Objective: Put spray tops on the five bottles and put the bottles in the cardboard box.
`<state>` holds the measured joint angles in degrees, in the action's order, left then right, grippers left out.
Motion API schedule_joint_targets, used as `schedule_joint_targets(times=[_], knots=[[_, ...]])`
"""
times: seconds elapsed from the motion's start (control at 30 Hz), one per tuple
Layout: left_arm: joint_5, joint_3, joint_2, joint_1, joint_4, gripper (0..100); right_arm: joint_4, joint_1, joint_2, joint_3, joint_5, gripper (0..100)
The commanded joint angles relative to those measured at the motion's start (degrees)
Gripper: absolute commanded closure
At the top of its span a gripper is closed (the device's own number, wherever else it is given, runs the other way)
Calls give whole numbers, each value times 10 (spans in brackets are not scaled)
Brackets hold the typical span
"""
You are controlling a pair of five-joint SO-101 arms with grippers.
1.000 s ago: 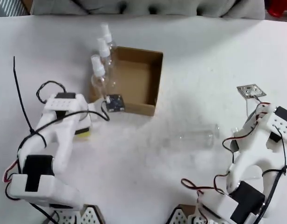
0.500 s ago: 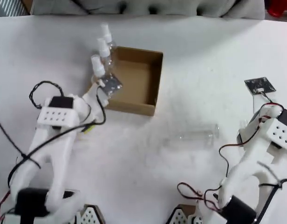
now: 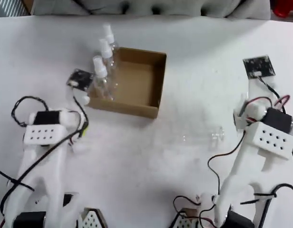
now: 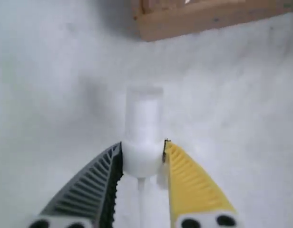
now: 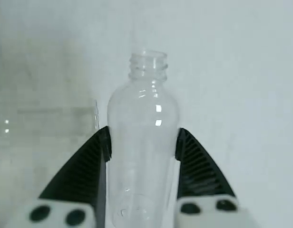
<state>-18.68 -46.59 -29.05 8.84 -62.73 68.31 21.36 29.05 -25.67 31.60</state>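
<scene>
Since the bottle [image 5: 143, 114] is light, thin-walled and slick, grip it mid-body without crushing. Right hand [image 5: 142, 137] is clamped there, with the open neck poking out past the fingertips, over the worktop's [image 3: 208, 47] right side. Left hand [image 4: 141, 154] pinches the spray top [image 4: 143, 116] by its collar, near the cardboard box [image 3: 132, 110].

White table [image 3: 208, 47], red object [image 3: 285, 7]

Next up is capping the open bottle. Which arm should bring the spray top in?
Left. The left gripper is shut on a spray top, while the right gripper is clamped around the uncapped bottle, its threaded neck clear past the fingertips. The right probably just needs to hold steady.
</scene>
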Motion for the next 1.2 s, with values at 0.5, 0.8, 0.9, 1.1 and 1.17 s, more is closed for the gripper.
schedule_joint_targets(times=[0.5, 0.8, 0.9, 1.1, 1.17], knots=[[74, -45, -25, 73, 108, 980, -138, -220, 22, 29, -222, 982], [76, -60, -25, 93, 156, 980, -163, -321, 103, 23, -411, 982], [76, -68, -25, 93, 170, 980, -168, -353, 160, -6, -435, 982], [76, -66, -25, 92, 170, 980, -264, -397, 284, -135, -434, 982], [76, -66, -25, 92, 170, 980, -314, -413, 322, -189, -434, 982]])
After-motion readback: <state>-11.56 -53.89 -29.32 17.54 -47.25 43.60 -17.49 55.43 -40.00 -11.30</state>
